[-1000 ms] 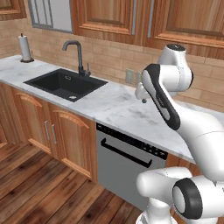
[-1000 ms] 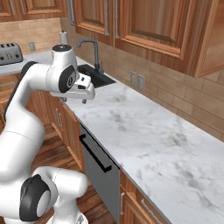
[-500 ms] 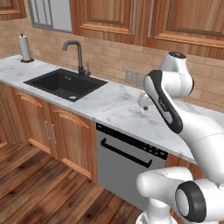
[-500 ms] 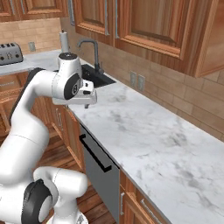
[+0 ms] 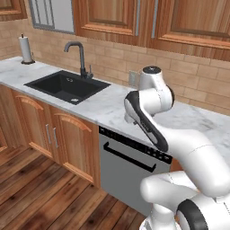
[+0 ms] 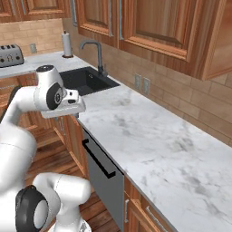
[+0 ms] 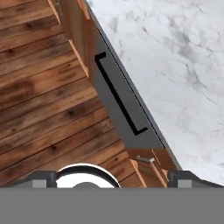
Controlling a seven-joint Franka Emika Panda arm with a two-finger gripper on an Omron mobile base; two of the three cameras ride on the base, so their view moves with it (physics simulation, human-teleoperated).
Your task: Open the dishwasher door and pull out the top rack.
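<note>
Since a second ago the arm has swung its upper joints out over the table edge and tipped the hand downward, so the hand camera looks down the front of the cabinets. Table [image 6: 149, 136]: white marble, running along the wall, sink [image 5: 67, 85] well to the left of the work. Dishwasher door [image 5: 123, 175] sits under the table edge, fully shut, grey panel with its black bar handle [image 7: 117, 95] along the top; no rack in sight, it must be behind the door. Tool [image 7: 112, 175]: the fingertips are spread to the two sides of the hand view, jaws wide apart, nothing between them, well above the handle. Risks, largest first: the arm has to drop past the table edge, and a steep descent could clip the marble lip with the wrist. Next, the door hinges at the bottom, so a straight pull rather than an arc could drag the fingers off the bar. Last, the handle lies oblique in the hand view; closing without rolling the wrist would pinch it askew.
</note>
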